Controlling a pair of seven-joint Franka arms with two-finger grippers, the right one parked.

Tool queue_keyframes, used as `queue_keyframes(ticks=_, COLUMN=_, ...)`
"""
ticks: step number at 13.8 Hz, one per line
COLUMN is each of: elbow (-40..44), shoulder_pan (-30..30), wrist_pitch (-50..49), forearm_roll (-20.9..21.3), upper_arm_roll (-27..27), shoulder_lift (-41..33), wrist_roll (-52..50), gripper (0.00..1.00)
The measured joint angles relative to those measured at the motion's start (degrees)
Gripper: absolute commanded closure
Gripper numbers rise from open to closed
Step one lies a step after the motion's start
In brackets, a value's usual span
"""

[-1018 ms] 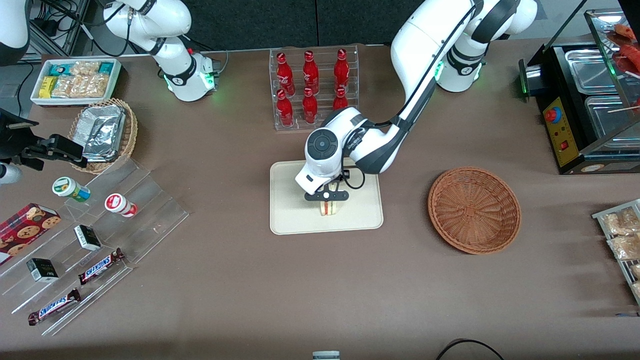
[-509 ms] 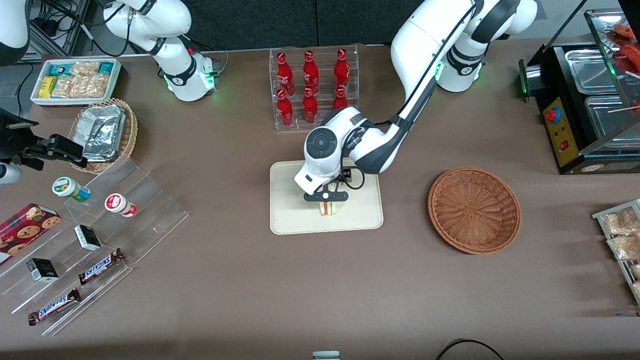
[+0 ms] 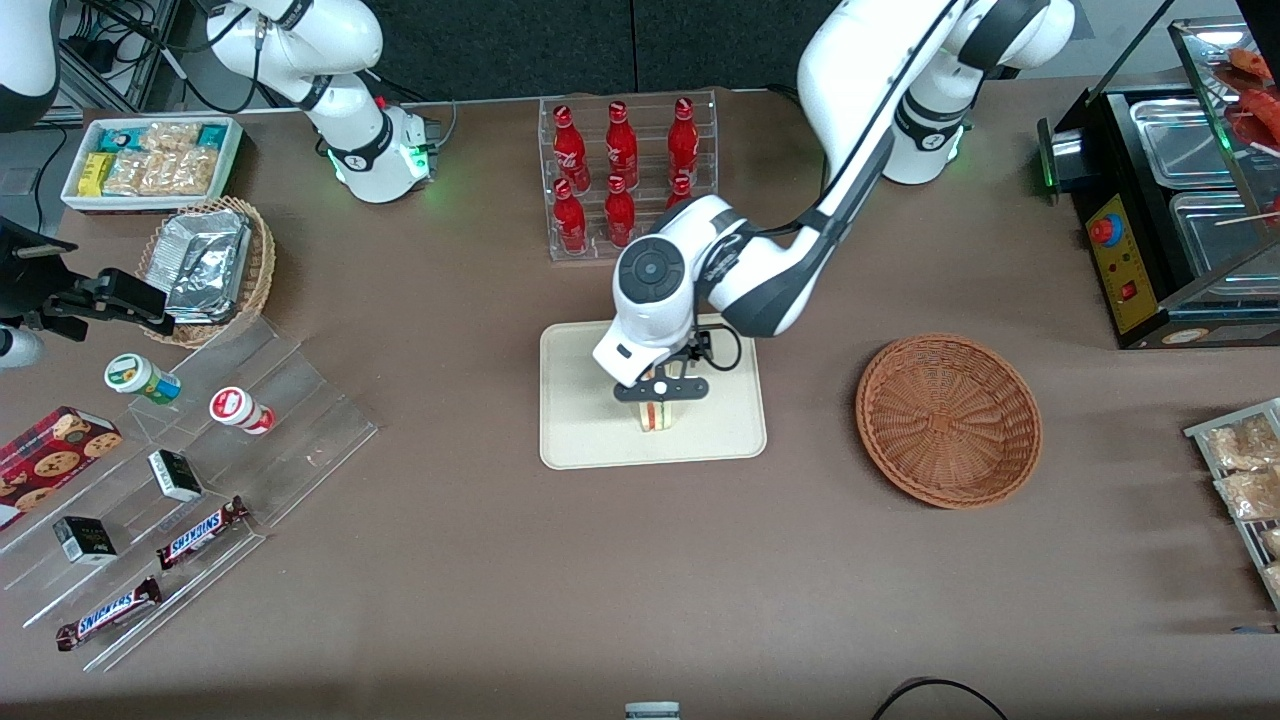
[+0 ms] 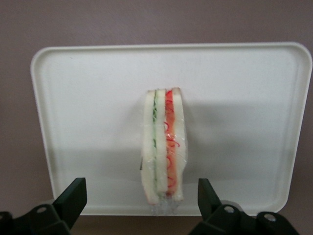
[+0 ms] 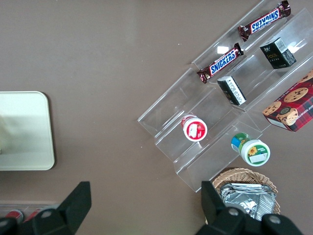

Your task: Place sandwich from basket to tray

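fingers [image 4: 72,197]: were held spread, clear of the wrap, so nothing was dragged
sandwich [image 3: 657,414]: was stood on edge on the tray [image 3: 575,420]
gripper [image 3: 661,389]: was raised higher above it
basket [image 3: 948,420]: was left bare

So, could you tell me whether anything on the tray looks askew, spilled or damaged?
Nothing stands out. The sandwich stands on edge on the tray, wrap intact, nothing spilled. The gripper hangs open above it, fingers clear of it. The basket holds nothing.
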Motion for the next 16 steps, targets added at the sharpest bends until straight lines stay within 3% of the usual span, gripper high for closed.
queue_keyframes(ticks=8, elbow=-0.01, shoulder_pan=8.78, wrist_pitch=-3.20, forearm_roll=-0.34, upper_arm_roll=0.16, shoulder_lift=-4.99, wrist_roll=0.78, gripper=0.00)
queue_keyframes(ticks=16, elbow=-2.89, shoulder_pan=18.08, wrist_pitch=-6.17, forearm_roll=-2.37, upper_arm_roll=0.28, shoulder_lift=-8.25, wrist_roll=11.39, gripper=0.00)
